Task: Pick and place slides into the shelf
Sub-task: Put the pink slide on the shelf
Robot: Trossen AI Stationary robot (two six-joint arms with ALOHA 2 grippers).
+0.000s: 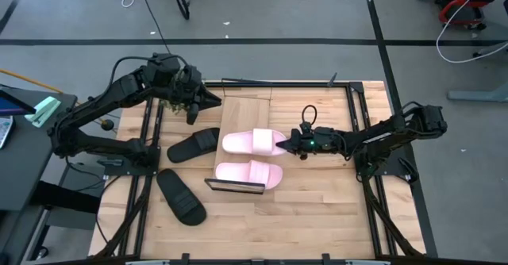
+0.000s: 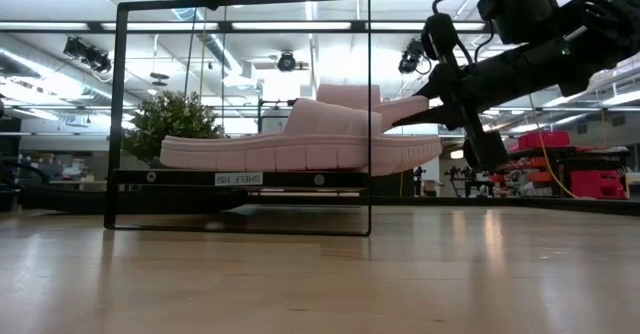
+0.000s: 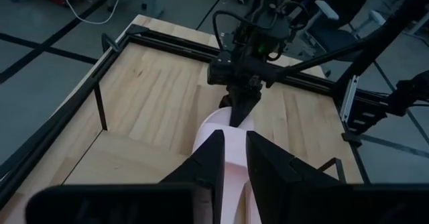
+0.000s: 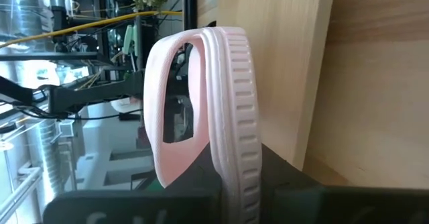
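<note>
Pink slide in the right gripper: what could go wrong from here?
The right gripper pinches only the end of the upper pink slide, so it may twist or slip before release. It sits close to the second pink slide on the shelf; a nudge could push that one toward the edge. Two black slides remain on the table.

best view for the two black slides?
High view: both black slides lie whole on the table, left of the shelf. The low view and both wrist views show neither clearly.
</note>
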